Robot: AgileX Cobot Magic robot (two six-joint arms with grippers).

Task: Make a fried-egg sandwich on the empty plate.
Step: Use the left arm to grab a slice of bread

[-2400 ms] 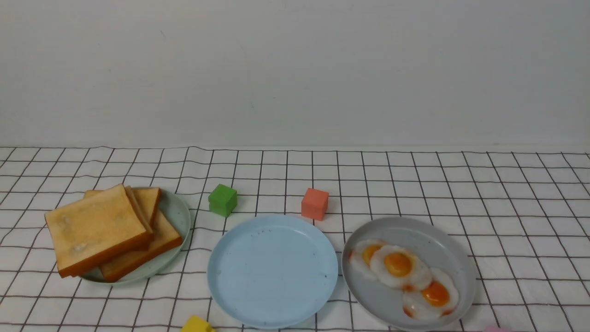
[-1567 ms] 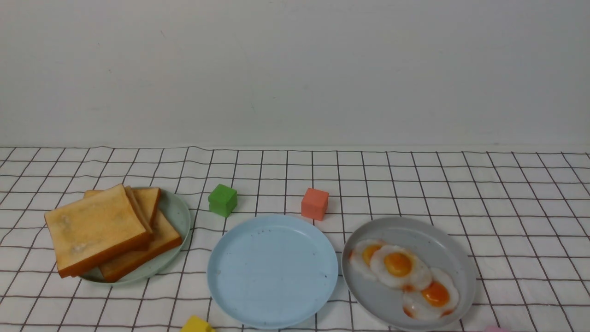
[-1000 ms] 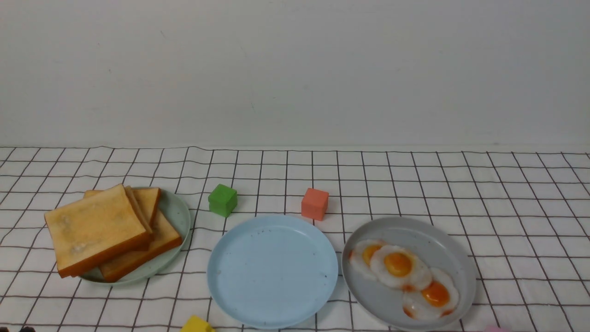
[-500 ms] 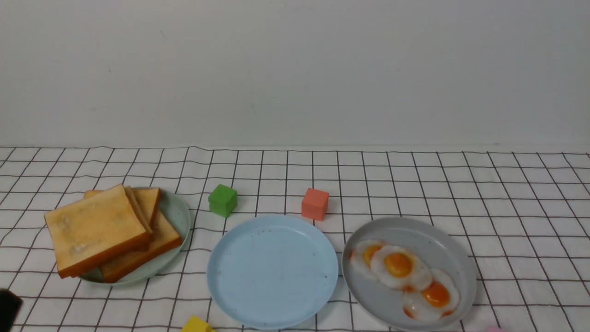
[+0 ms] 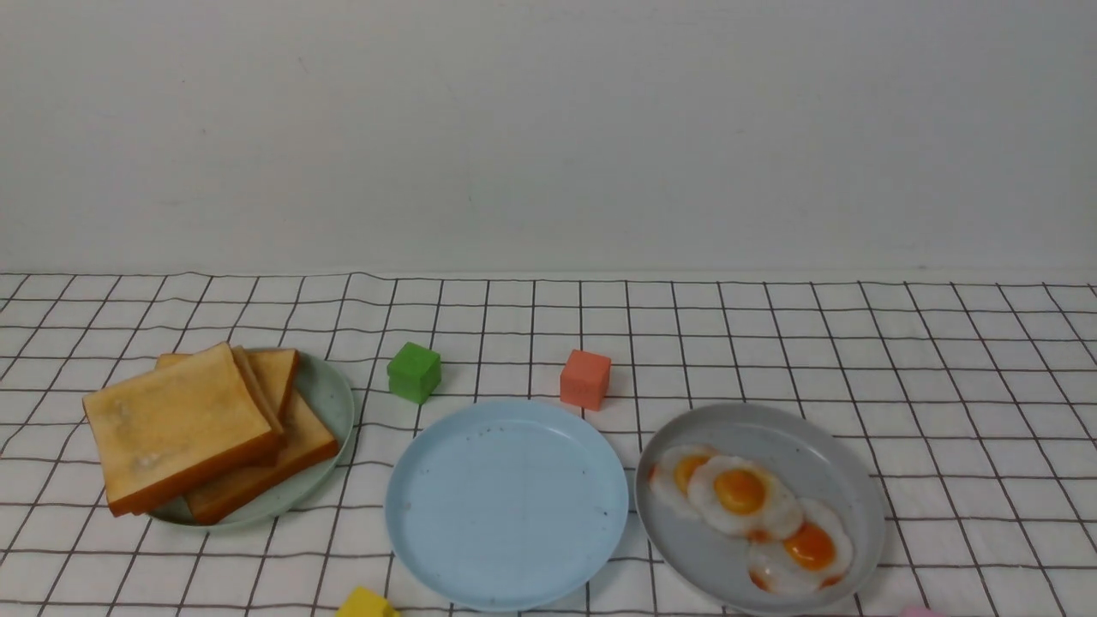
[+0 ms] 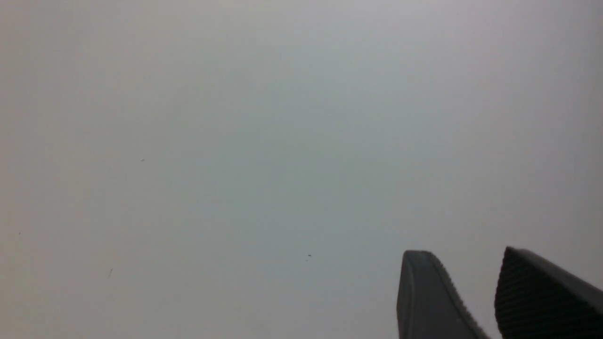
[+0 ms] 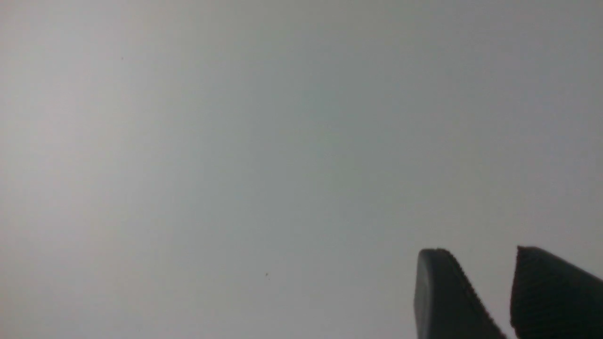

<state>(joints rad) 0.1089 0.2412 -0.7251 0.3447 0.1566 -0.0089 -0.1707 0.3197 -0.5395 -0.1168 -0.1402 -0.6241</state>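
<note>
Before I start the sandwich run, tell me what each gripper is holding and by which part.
Nothing is held: the left gripper and the right gripper each show a bare gap between their fingertips.

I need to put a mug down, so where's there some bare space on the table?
Bare patches: right of the grey plate; behind it, right of the red block. Crowded: the front middle, where the blue plate nearly meets the grey one.

- The dark shape that pokes into the near-left corner of the front view a moment ago is gone from that view.
- The near-left part of the tabletop (image 5: 34, 578) that it covers then now shows its grid lines.
</note>
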